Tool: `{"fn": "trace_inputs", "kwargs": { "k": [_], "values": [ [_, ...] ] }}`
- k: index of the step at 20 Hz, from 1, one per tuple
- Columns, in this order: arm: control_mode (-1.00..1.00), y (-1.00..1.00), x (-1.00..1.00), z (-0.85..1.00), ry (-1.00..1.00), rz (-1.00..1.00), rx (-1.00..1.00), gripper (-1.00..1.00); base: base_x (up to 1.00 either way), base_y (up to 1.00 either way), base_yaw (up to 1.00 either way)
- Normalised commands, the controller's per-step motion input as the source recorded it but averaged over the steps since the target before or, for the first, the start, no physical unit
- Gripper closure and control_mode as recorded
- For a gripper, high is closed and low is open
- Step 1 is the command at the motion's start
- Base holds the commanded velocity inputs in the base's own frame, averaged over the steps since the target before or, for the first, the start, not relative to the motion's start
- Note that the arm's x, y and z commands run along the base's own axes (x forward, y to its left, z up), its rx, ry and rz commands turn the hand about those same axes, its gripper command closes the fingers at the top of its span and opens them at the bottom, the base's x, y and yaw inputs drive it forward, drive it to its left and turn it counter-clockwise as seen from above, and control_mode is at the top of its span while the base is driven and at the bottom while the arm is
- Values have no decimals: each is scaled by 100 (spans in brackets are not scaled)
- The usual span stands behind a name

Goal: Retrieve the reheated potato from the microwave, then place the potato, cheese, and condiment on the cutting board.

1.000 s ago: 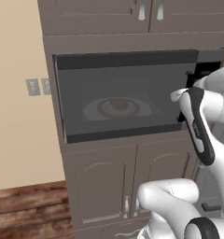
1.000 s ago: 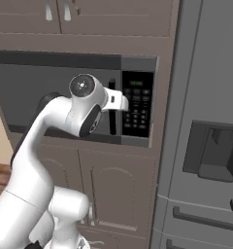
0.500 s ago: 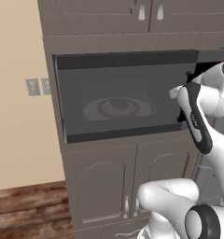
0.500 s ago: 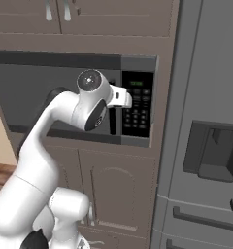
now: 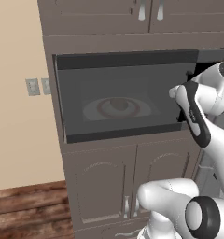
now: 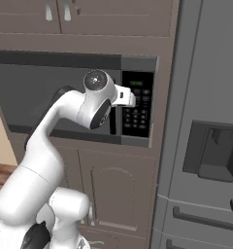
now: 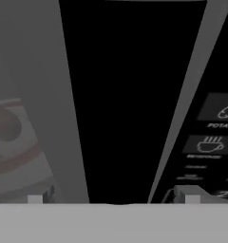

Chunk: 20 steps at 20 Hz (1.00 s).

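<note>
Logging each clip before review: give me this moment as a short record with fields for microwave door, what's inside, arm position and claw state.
microwave door: microwave shut or nearly so; a dark strip shows at the door's keypad edge in the hand view
inside: red-ringed plate seen through the glass, with a brownish lump, likely the potato, on it
arm position: claw at the door's right edge, beside the keypad
claw state: open, holding nothing

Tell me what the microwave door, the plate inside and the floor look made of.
Microwave door: dark tinted glass, semi-gloss; the plate shows dimly through it.
Plate: probably glazed ceramic; white with a red ring, smooth.
Floor: wood planks, brown with visible grain and seams.
</note>
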Motion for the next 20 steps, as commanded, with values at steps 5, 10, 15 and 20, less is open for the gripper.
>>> {"fn": "trace_inputs", "kwargs": {
  "k": [5, 10, 15, 20],
  "values": [
    [-100, 0, 36, -14, 0, 0, 0, -100, 0, 0, 0],
    [-100, 0, 39, -16, 0, 0, 2, 100, 0, 0, 0],
    [-100, 2, 41, -17, 0, 4, 8, 100, 0, 0, 0],
    [-100, 4, 41, -15, 3, 14, 15, 100, 0, 0, 0]
  ]
}}
